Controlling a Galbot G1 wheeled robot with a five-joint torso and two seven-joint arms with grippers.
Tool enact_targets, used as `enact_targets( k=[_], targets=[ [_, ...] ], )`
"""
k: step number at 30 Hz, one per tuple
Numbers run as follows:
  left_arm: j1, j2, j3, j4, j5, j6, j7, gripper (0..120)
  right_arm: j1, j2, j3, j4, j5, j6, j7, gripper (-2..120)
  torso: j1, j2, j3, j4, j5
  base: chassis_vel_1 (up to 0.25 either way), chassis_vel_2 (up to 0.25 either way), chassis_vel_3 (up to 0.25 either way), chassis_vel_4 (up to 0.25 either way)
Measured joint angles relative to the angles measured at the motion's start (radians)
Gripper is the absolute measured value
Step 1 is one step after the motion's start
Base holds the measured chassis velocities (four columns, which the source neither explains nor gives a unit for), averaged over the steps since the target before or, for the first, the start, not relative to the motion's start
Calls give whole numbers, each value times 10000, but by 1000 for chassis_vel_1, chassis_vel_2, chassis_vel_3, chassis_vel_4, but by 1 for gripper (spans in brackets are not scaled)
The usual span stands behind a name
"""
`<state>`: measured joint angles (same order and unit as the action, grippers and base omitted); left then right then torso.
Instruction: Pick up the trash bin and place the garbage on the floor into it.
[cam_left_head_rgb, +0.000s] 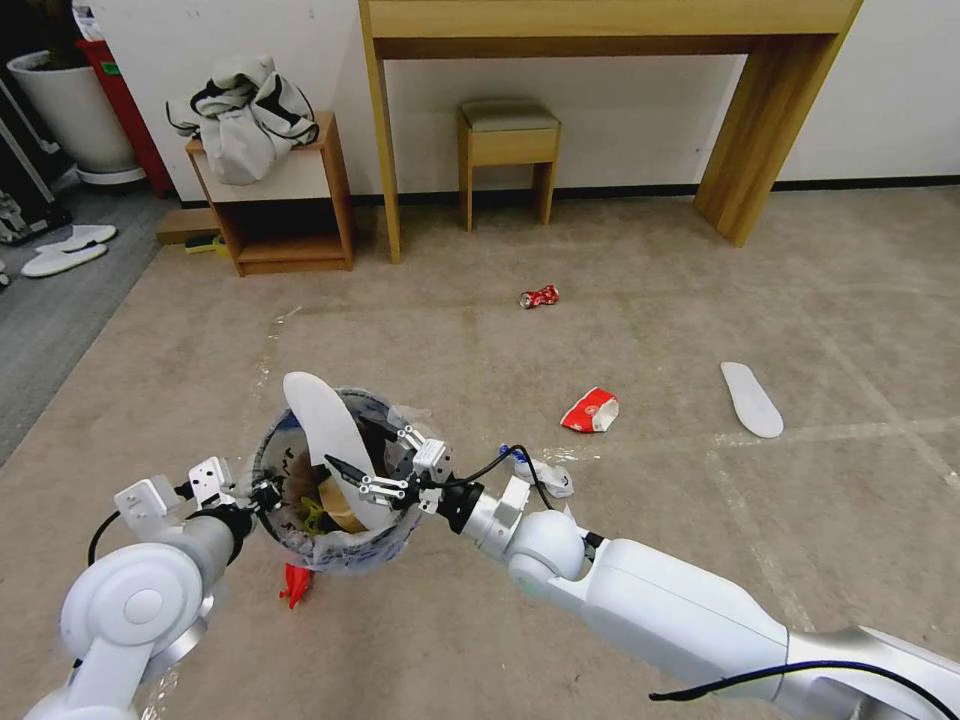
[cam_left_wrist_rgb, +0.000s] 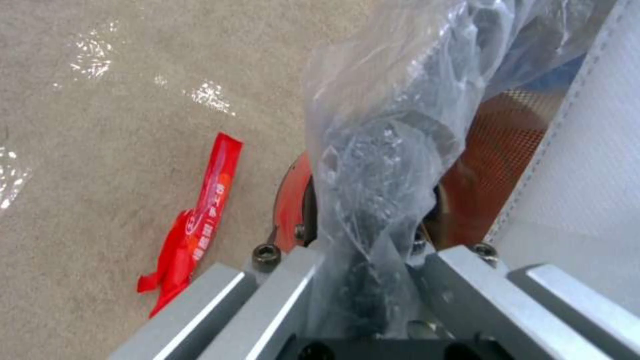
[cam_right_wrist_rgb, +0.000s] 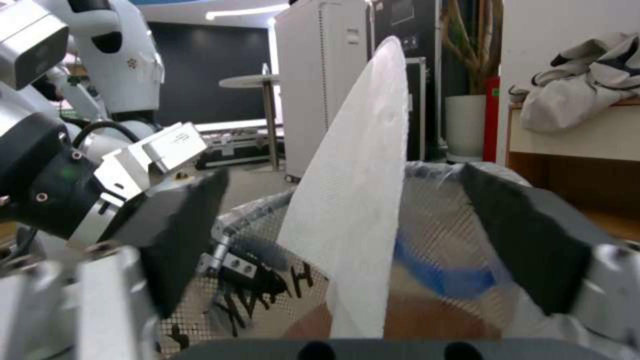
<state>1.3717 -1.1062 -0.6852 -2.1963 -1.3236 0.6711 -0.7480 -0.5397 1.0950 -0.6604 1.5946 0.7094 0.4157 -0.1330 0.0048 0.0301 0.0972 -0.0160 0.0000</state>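
My left gripper (cam_left_head_rgb: 262, 492) is shut on the near-left rim of the mesh trash bin (cam_left_head_rgb: 345, 555), pinching its crinkled plastic liner (cam_left_wrist_rgb: 380, 150). A long white insole (cam_left_head_rgb: 322, 428) stands upright in the bin, leaning over the far rim. My right gripper (cam_left_head_rgb: 372, 452) is open over the bin mouth, its dark pads (cam_right_wrist_rgb: 180, 225) either side of the insole with gaps. On the carpet floor (cam_left_head_rgb: 650, 560) lie a crushed red can (cam_left_head_rgb: 539, 296), a red-white cup (cam_left_head_rgb: 591, 410), another insole (cam_left_head_rgb: 751, 398), a white-blue scrap (cam_left_head_rgb: 548, 476) and a red wrapper (cam_left_wrist_rgb: 193, 225) beside the bin's base.
A wooden desk (cam_left_head_rgb: 600, 20) with a small stool (cam_left_head_rgb: 507, 135) under it stands at the back wall. A low shelf (cam_left_head_rgb: 285, 205) with bundled clothing is at back left. White slippers (cam_left_head_rgb: 68, 250) and a white planter (cam_left_head_rgb: 70, 110) sit on the grey flooring at far left.
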Motion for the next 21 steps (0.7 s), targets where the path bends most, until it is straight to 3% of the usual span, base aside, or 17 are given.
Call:
enact_targets(
  k=[1, 3, 21],
  targets=[
    [3, -1, 4, 5, 7, 0, 1, 0, -3, -22, 82, 90, 9, 2, 16, 98, 0, 0, 0, 0, 0, 0, 0, 0, 0],
    [9, -6, 5, 13, 15, -1, 4, 0, -3, -42, 140, 182, 27, 0, 50, 99, 0, 0, 0, 0, 1, 0, 0, 0, 0],
    [145, -64, -38, -28, 125, -2, 15, 0, 100, -833, 1511, 1772, 417, -446, 557, 100, 0, 0, 0, 0, 0, 0, 0, 0, 0]
  ],
)
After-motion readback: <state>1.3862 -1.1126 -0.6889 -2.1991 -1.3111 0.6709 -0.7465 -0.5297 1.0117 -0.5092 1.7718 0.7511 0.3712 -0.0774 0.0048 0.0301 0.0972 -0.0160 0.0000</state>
